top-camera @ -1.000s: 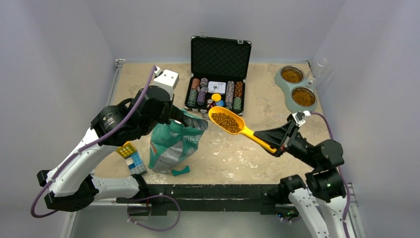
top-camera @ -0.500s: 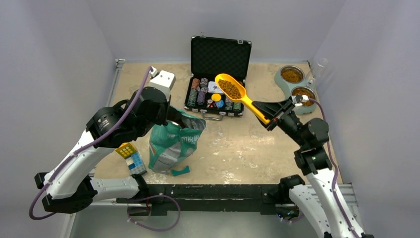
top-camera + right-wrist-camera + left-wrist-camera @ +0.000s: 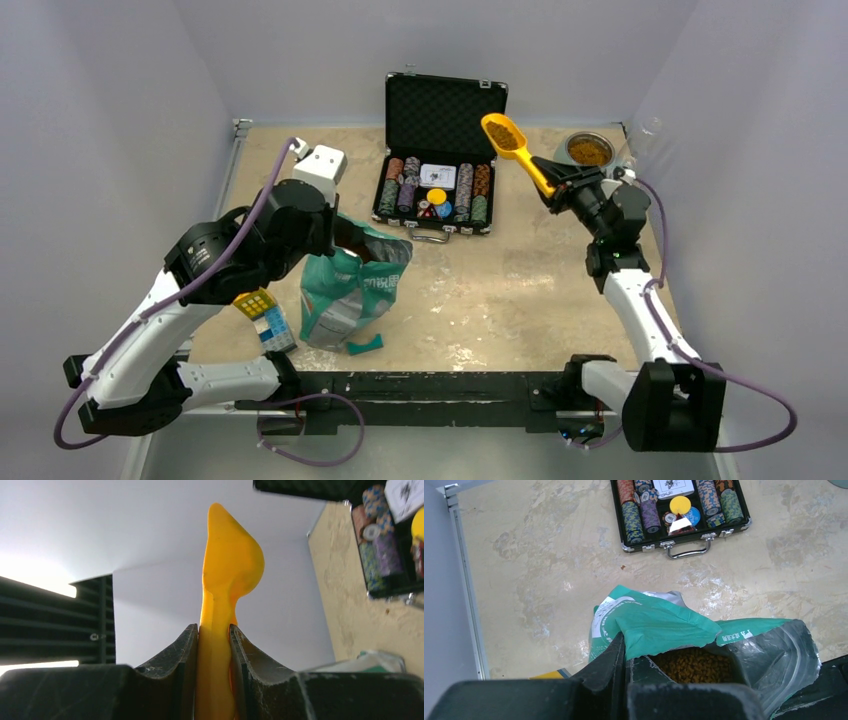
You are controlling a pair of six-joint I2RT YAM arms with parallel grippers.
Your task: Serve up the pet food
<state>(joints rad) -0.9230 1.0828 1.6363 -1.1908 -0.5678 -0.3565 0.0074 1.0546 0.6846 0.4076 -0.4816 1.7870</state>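
Brown pet food [image 3: 503, 137] fills the bowl of a yellow scoop [image 3: 513, 145] held high over the back right of the table. My right gripper [image 3: 556, 180] is shut on the scoop's handle [image 3: 215, 645]; the right wrist view shows the scoop [image 3: 231, 570] from below. Just right of it a steel bowl [image 3: 590, 150] holds kibble; the arm hides the rest of the feeder. My left gripper [image 3: 340, 232] is shut on the rim of the teal-green bag [image 3: 348, 290], keeping its mouth open. More pet food [image 3: 694, 664] shows inside the bag [image 3: 664, 625].
An open black case [image 3: 443, 185] of poker chips stands at the back centre, also in the left wrist view [image 3: 681, 510]. A colourful cube box [image 3: 265, 315] lies left of the bag and a teal scrap [image 3: 366, 346] in front of it.
My right arm has lowered the loaded scoop and swung it from mid-table to the back right, beside the steel bowl. The left gripper keeps its hold on the bag, shifted slightly.
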